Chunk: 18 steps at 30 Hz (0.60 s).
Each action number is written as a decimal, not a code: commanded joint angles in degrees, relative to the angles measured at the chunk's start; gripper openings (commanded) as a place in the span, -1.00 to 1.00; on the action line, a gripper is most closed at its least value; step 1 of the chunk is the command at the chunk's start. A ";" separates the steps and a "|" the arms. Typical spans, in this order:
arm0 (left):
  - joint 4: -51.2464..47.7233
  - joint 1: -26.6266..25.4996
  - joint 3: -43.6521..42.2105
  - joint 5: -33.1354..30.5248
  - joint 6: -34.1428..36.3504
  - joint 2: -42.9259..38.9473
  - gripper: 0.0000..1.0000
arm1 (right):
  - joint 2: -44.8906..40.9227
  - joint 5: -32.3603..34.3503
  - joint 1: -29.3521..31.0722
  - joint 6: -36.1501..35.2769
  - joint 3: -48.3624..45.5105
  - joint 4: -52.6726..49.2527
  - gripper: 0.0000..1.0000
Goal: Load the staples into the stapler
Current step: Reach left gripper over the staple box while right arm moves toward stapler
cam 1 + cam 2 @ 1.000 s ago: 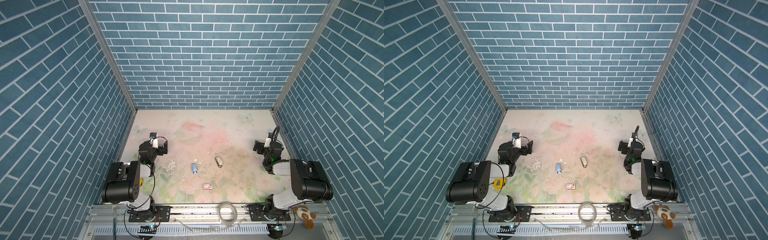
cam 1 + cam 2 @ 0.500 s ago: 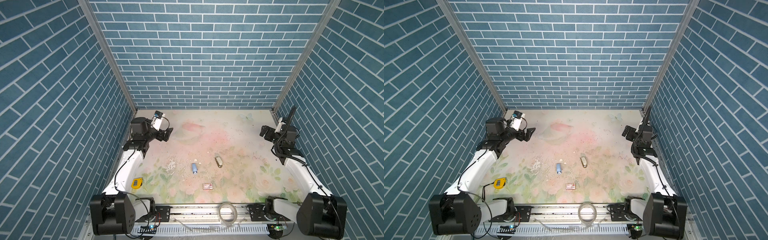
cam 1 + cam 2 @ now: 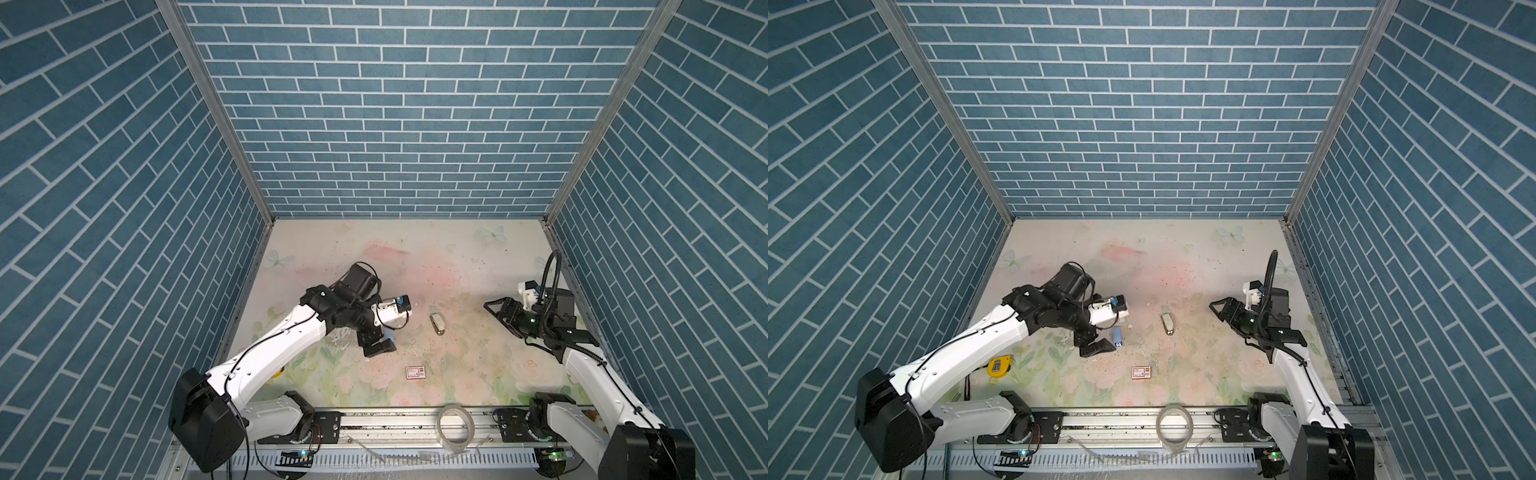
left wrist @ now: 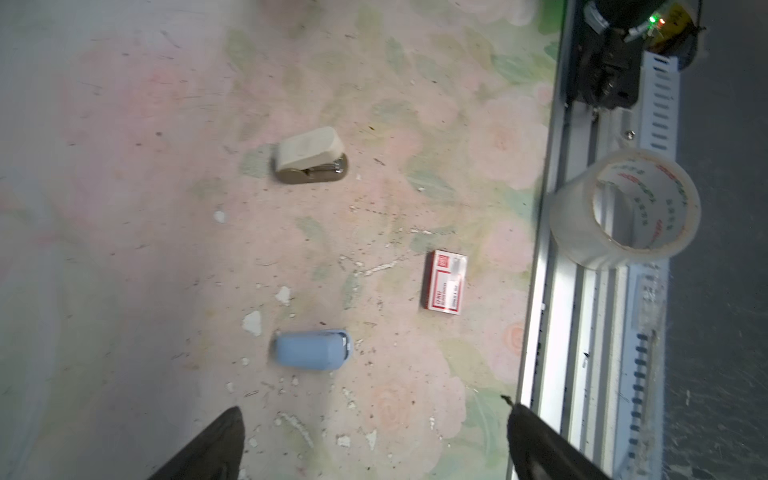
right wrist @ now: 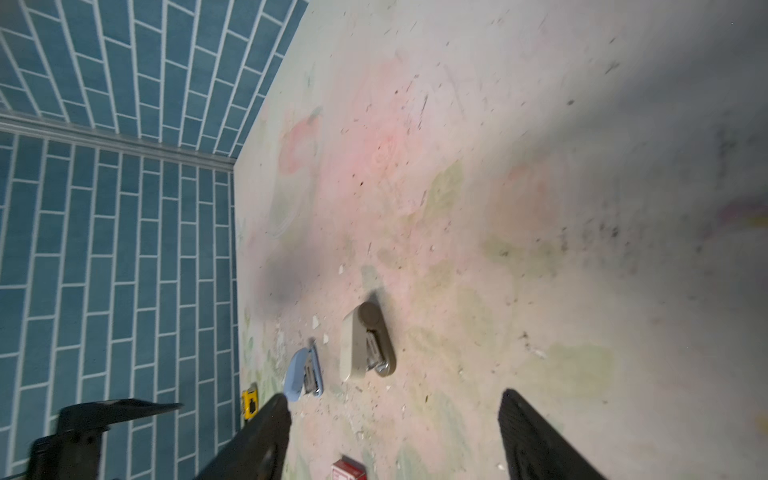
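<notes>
Both arms have swung inward. A thin pale strip, likely worn table top, lies flat between the blue stapler (image 3: 1117, 336) and staple box (image 4: 446, 286), right of your wide-open left gripper (image 3: 379, 347); the right gripper (image 3: 494, 311), open too, waits far right.

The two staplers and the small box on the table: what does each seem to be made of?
Cream stapler: matte cream plastic top by its smooth, dull look; brownish base, likely plastic; shiny metal magazine at the front. Blue stapler: matte pale-blue plastic shell; bright metal shows inside it in the right wrist view. Box: probably printed cardboard, white and red, with sharp folded edges.
</notes>
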 commanded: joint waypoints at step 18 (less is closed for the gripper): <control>19.64 -19.99 -8.94 -12.14 -6.91 14.62 0.72 | -17.14 -5.79 0.73 8.94 -10.71 -1.96 0.27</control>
